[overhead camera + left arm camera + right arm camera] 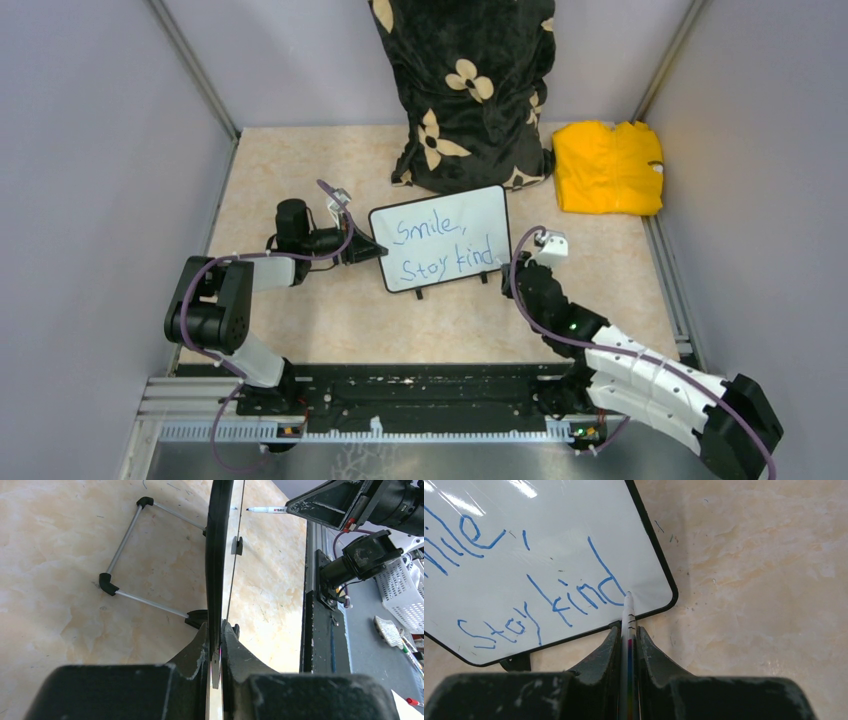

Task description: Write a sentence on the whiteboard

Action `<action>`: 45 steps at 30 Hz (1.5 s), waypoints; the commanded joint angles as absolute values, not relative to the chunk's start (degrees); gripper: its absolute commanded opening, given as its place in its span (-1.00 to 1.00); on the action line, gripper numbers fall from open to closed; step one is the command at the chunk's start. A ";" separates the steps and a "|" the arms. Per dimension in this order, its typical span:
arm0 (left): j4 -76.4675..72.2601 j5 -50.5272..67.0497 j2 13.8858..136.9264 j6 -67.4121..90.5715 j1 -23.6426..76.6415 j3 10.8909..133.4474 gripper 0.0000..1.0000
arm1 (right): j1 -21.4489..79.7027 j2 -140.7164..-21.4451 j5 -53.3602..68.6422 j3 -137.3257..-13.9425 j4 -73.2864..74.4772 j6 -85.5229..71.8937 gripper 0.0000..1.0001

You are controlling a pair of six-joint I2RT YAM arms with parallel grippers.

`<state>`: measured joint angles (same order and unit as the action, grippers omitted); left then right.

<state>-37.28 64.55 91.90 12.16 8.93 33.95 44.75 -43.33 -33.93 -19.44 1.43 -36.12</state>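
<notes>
The whiteboard (pixel 483 212) stands tilted on its wire stand (pixel 122 540) in the middle of the table. On it is the sentence (pixel 438 246) "Smile, stay kind" in blue, in two lines. My left gripper (pixel 366 250) is shut on the board's left edge (pixel 218 555), which runs edge-on between its fingers (pixel 200 645). My right gripper (pixel 628 632) is shut on a white marker (pixel 628 616) at the board's lower right corner. The marker's tip rests on the board right after the "d" of "kind" (pixel 589 592). The left wrist view also shows the marker (pixel 267 510) beside the board.
A black cushion with cream flowers (pixel 470 90) stands just behind the board. A folded yellow cloth (pixel 608 168) lies at the back right. Grey walls close in both sides, and a black rail (pixel 400 395) runs along the near edge. A white basket (pixel 405 600) sits beyond the table.
</notes>
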 commanded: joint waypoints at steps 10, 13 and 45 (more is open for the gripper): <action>-34.10 60.41 92.38 8.78 9.58 34.01 -1.00 | 43.29 -44.55 -33.13 -18.98 -2.55 -36.03 -1.00; -34.11 60.47 92.40 8.70 9.57 34.01 -1.00 | 43.18 -44.65 -33.05 -18.80 -2.63 -36.04 -1.00; -34.10 60.52 92.30 8.79 9.58 34.01 -1.00 | 41.98 -47.11 -32.09 -17.51 -3.01 -36.73 -1.00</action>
<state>-37.26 64.53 91.79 12.12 9.02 33.95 42.94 -46.65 -32.64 -18.09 -1.34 -36.21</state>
